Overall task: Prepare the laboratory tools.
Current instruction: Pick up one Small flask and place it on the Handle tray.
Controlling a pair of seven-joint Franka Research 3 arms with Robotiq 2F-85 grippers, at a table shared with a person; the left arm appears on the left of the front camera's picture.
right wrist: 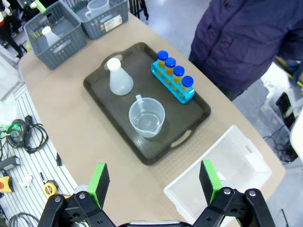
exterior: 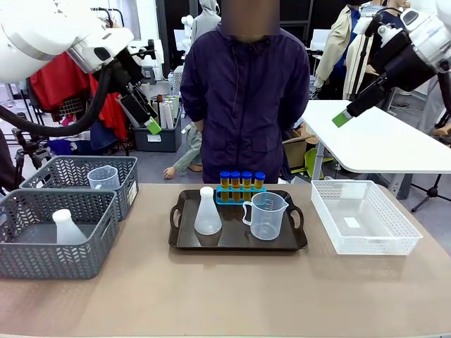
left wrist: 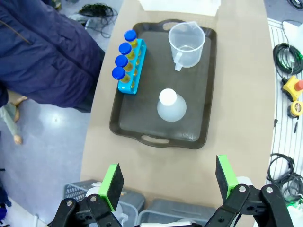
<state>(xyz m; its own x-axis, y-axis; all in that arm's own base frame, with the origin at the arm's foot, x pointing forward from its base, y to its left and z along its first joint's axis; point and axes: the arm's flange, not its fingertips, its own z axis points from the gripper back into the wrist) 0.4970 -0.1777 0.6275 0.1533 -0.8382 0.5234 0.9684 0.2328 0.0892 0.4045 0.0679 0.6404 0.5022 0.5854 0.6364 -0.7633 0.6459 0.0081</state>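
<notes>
Tray of lab tools at mid-tabletop; both claws raised, wide open, empty.

Hidden or unclear: the rack [exterior: 240,193] is partly masked by the beaker [exterior: 267,215] in the front view; the second flask [exterior: 68,227] and second beaker [exterior: 103,177] in the left grey baskets [exterior: 63,232] are partly screened by lattice walls. The person [exterior: 243,91] stands at the far side, hands out of sight. The tray [exterior: 184,236] holds a flask [exterior: 207,212] upright, neck up, at its left; the beaker stands upright at its right, handle to the left. The rack runs left-right along the tray's far edge, four tubes [exterior: 241,180] upright, caps up. The white basket [exterior: 363,215] sits right. Left claw [left wrist: 168,180]: fingers spread wide, grasping nothing, above the tabletop's left. Right claw [right wrist: 155,182]: likewise spread, touching nothing, high at right.
</notes>
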